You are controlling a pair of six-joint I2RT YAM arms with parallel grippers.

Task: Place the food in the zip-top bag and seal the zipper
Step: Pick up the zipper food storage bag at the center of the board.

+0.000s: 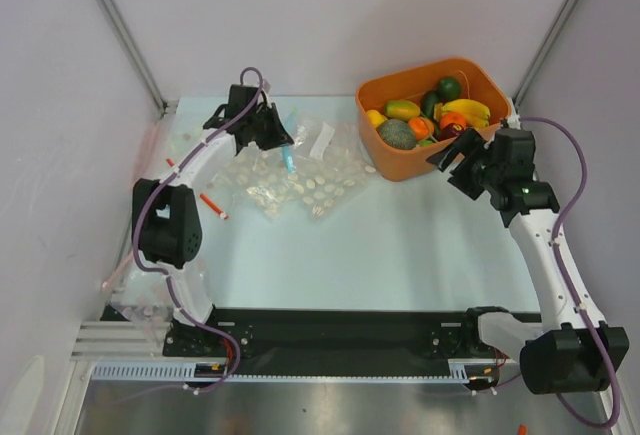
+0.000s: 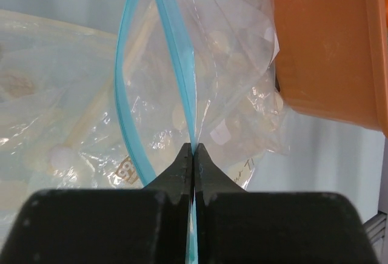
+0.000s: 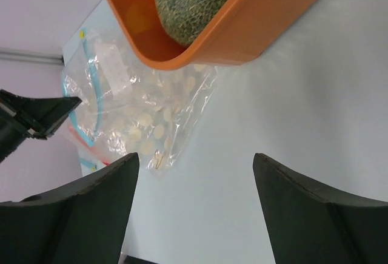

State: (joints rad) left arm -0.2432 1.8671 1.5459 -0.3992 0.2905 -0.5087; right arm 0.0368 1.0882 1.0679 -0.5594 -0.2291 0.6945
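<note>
bright, even light is cast from above, with only faint shadows thrown on the pale blue-white table top. small glints are seen on the clear soft plastic bag with a light-blue strip, and the orange plastic tub is rendered slightly soft.

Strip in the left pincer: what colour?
Light-blue thin zipper strip; clearest in left wrist view.
</note>
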